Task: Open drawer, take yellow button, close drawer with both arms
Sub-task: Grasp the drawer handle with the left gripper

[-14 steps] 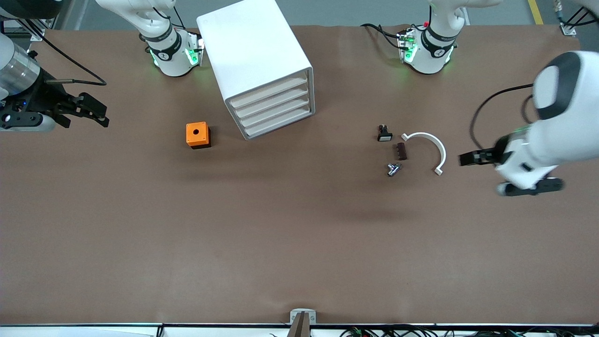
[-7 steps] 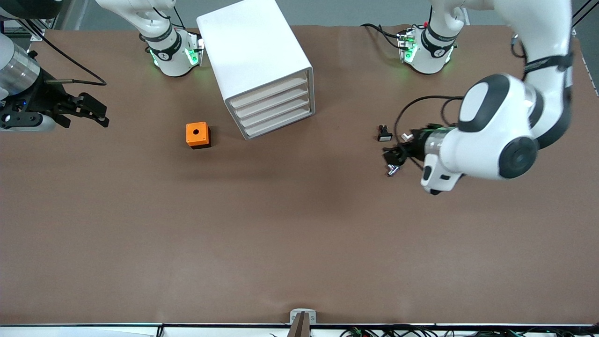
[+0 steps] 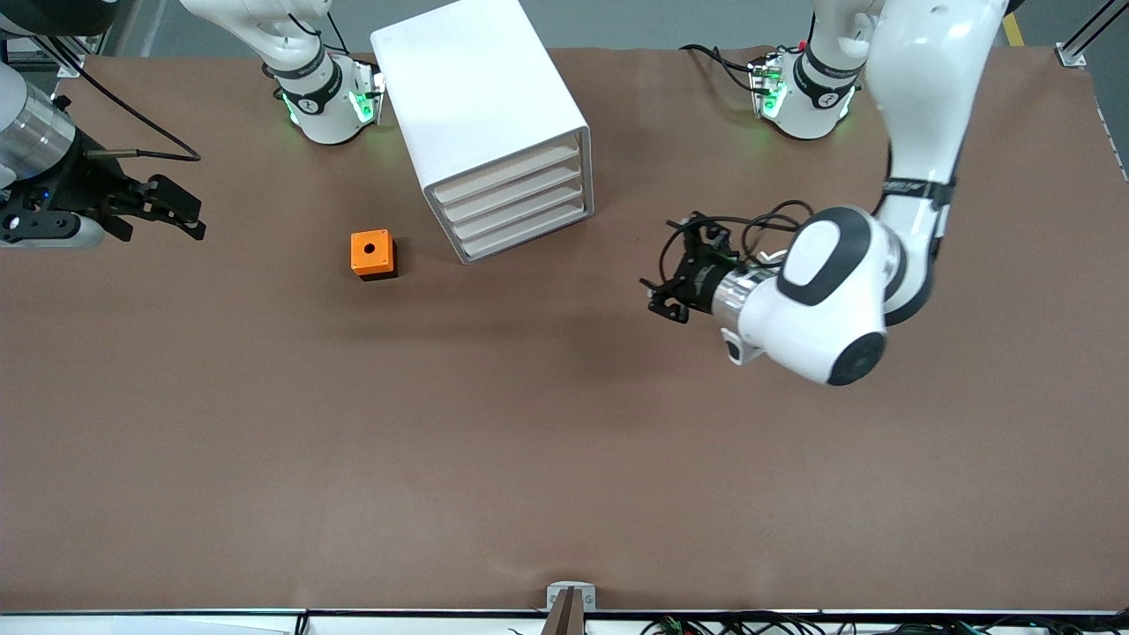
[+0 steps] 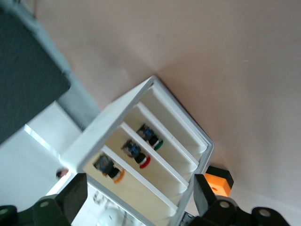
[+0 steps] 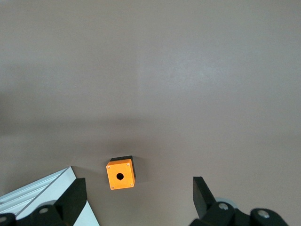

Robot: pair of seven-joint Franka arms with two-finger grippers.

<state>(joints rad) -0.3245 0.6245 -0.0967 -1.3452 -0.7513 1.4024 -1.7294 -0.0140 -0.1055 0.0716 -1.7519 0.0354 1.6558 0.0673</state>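
**Drawer not yet opened — approach stage only**

We judge the task to be at its very start. The drawer (image 3: 504, 174), uppermost of four in the white cabinet (image 3: 476, 97), sits flush with the three below it, so nothing is pulled out yet. Through the left wrist view we look into the cabinet's drawer fronts and see three small parts lying in separate drawers; the one with the orange cap is the button (image 4: 109, 168), so it is inside its drawer and untaken.

Our left gripper (image 3: 677, 280) hangs over bare counter (image 3: 529, 441) between the cabinet and the small parts at the left arm's end, fingers spread wide and holding nothing, aimed toward the drawer fronts. Our right gripper (image 3: 168, 212) waits over the right arm's end of the counter, also wide open and empty, looking down on the orange box (image 5: 120, 174).

Everything is left to do — grasp the drawer front, pull, lift the button out, push shut.
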